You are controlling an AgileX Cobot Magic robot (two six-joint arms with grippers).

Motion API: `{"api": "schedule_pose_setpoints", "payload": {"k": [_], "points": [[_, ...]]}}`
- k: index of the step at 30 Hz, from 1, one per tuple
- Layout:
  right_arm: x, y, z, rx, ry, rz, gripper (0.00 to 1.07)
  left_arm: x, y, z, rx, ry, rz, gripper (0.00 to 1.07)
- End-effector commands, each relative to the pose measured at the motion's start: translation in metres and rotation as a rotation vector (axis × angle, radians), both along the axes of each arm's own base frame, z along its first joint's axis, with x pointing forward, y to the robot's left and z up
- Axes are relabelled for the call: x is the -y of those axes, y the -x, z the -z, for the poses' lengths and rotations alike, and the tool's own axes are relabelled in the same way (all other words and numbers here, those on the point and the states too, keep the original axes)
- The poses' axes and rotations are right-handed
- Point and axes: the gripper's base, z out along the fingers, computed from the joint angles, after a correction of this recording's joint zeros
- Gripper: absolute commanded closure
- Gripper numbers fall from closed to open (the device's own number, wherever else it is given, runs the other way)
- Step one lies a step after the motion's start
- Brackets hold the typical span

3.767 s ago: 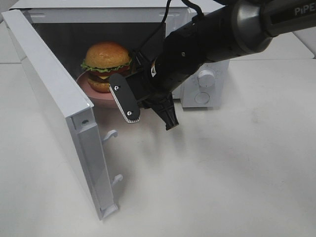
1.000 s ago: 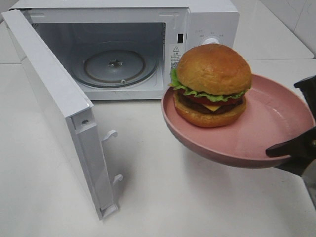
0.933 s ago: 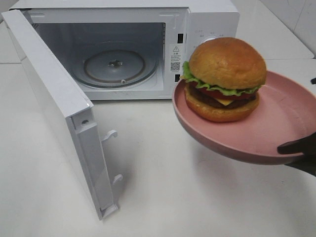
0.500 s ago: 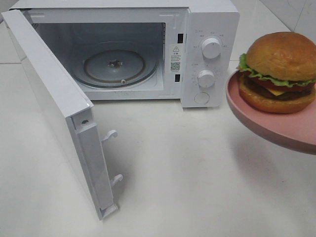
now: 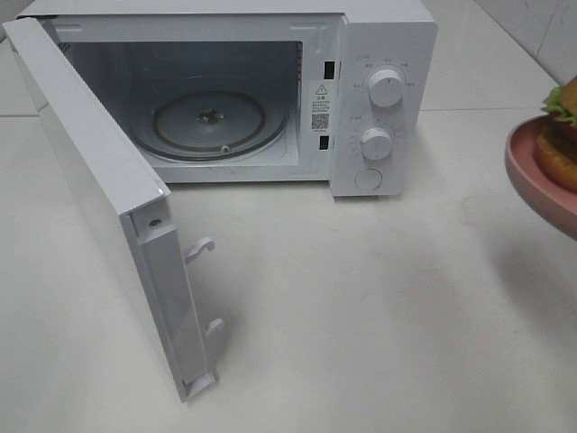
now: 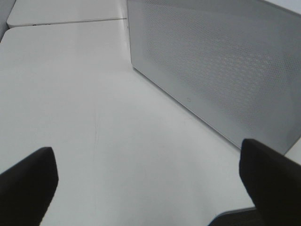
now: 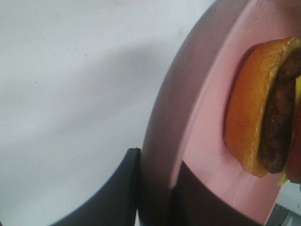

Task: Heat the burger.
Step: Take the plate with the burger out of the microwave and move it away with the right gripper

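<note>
At the far right edge of the high view, the burger sits on a pink plate held up in the air, well apart from the microwave. Only a bit of it shows there. In the right wrist view, the right gripper has its jaws clenched on the plate's rim, one jaw under it and one on top. The burger itself is not touched.

The burger looks soft and squishy, and its layers could slide apart. It is best to carry it by the stiff plate and keep the plate flat. The plate looks smooth, so it may slip in a small pinch at the rim.

The microwave door stands wide open, and the glass tray inside is bare. The left gripper hangs over the worktop beside the door, its jaws spread wide and holding nothing.
</note>
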Motion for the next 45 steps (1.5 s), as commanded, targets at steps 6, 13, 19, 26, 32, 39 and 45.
{"api": "schedule_pose_setpoints", "payload": {"k": [6, 13, 19, 26, 32, 39, 45], "points": [[0.002, -0.017, 0.004, 0.031, 0.051, 0.234, 1.03, 0.000, 0.001, 0.000, 0.025, 0.010, -0.002, 0.09], [-0.004, -0.030, 0.013, 0.042, 0.025, 0.393, 1.03, 0.000, 0.001, 0.000, 0.025, 0.010, -0.002, 0.09], [-0.011, -0.045, 0.027, 0.083, -0.004, 0.576, 1.03, 0.000, 0.001, 0.000, 0.025, 0.010, -0.002, 0.09], [-0.018, -0.058, 0.043, 0.125, -0.020, 0.727, 1.02, 0.000, 0.001, 0.000, 0.025, 0.010, -0.002, 0.09], [-0.029, -0.074, 0.054, 0.157, -0.057, 0.851, 1.02, 0.000, 0.001, 0.000, 0.025, 0.010, -0.002, 0.09], [-0.044, -0.092, 0.071, 0.148, -0.020, 0.922, 1.01, 0.000, 0.001, 0.000, 0.025, 0.010, -0.002, 0.09], [-0.050, -0.101, 0.093, 0.138, 0.032, 0.981, 1.00, 0.000, 0.001, 0.000, 0.025, 0.010, -0.002, 0.09]]}}
